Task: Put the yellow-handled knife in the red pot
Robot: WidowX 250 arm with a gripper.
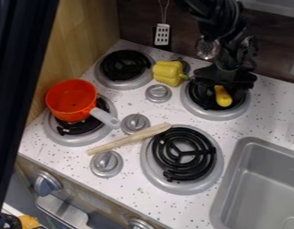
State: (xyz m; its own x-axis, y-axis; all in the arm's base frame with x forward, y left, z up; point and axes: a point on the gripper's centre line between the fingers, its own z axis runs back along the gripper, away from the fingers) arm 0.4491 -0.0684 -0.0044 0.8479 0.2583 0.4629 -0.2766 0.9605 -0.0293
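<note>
A wooden stick (130, 139) lies nearer than the red pot (71, 99). Well right of the pot, the yellow-handled knife (223, 96) shows beneath my black gripper (225, 84); whether I grasp it, I cannot tell.

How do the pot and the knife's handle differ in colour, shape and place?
The pot is orange-red; the knife's handle is yellow. The pot is wide and hollow, the knife's handle slim. The pot sits on the left front burner, while the knife's handle shows at the gripper, over the right back burner. Both are over burners.
</note>
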